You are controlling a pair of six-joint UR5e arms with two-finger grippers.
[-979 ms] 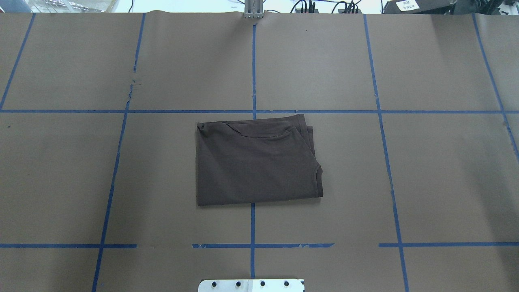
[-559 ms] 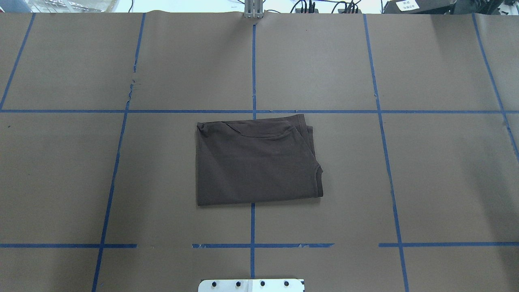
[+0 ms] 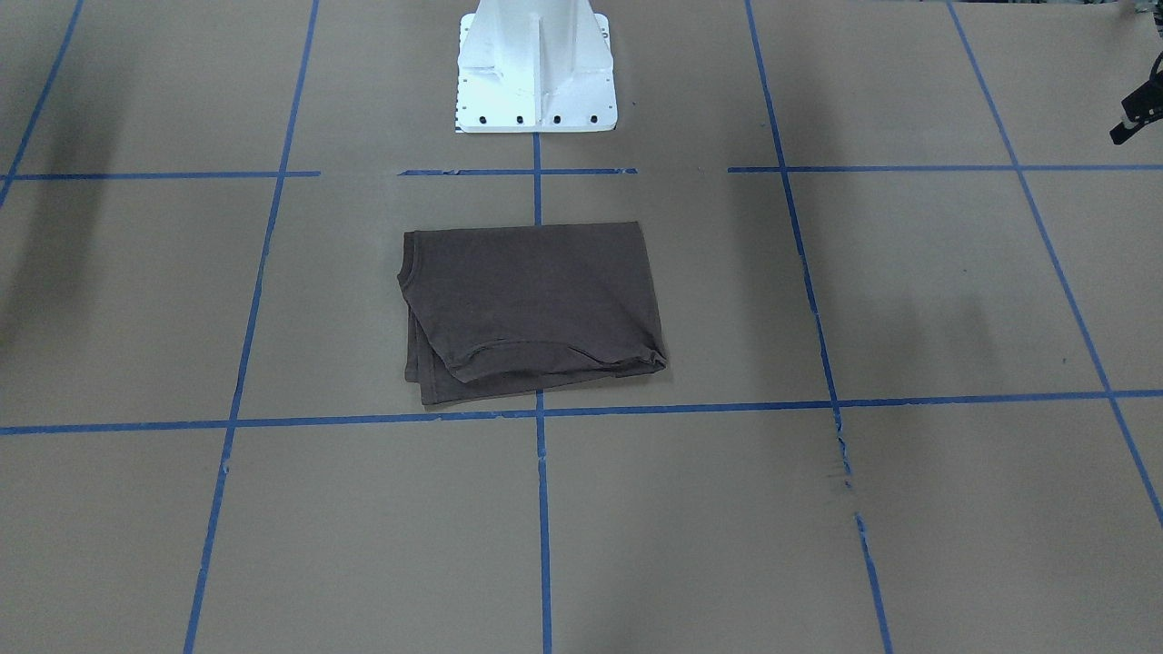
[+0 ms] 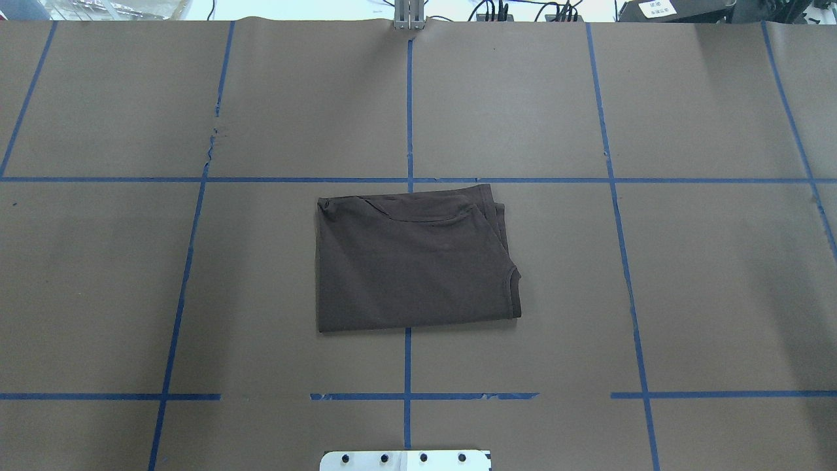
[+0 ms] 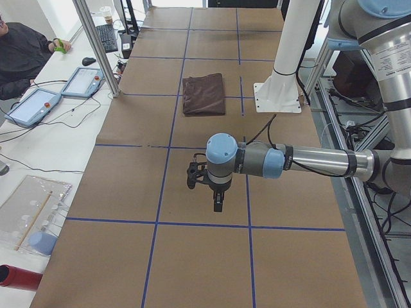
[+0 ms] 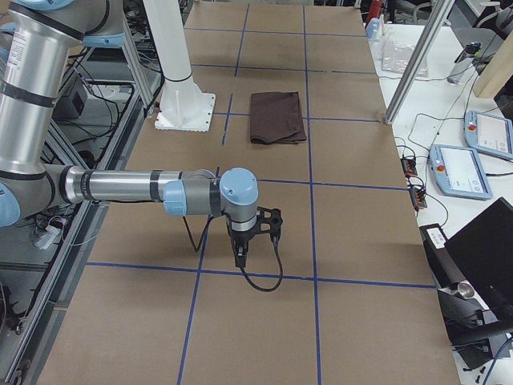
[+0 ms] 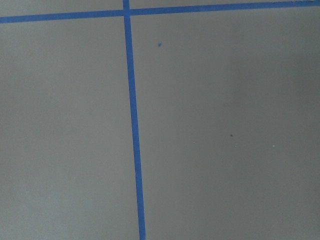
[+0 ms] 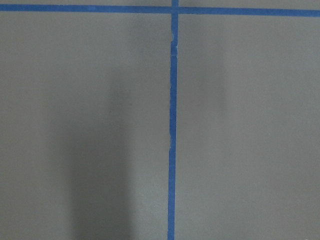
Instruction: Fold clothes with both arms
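The clothes are one dark grey-brown T-shirt [image 4: 412, 261], folded into a flat rectangle at the table's middle, collar edge away from the robot; it also shows as the T-shirt [image 3: 531, 304], the T-shirt [image 5: 203, 94] and the T-shirt [image 6: 277, 116]. Both arms are held far out to the sides, clear of it. My left gripper [image 5: 217, 200] hangs over bare paper, fingers pointing down; only a black sliver of the left gripper [image 3: 1136, 109] shows at the front view's edge. My right gripper [image 6: 239, 253] hangs likewise at the other end. I cannot tell whether either is open or shut. Both wrist views hold only paper and tape.
Brown paper with a blue tape grid [image 4: 409, 180] covers the table. The white pedestal base [image 3: 536, 64] stands just behind the shirt. A seated person [image 5: 22, 51] and teach pendants [image 5: 32, 106] are beyond the far edge, with cables there.
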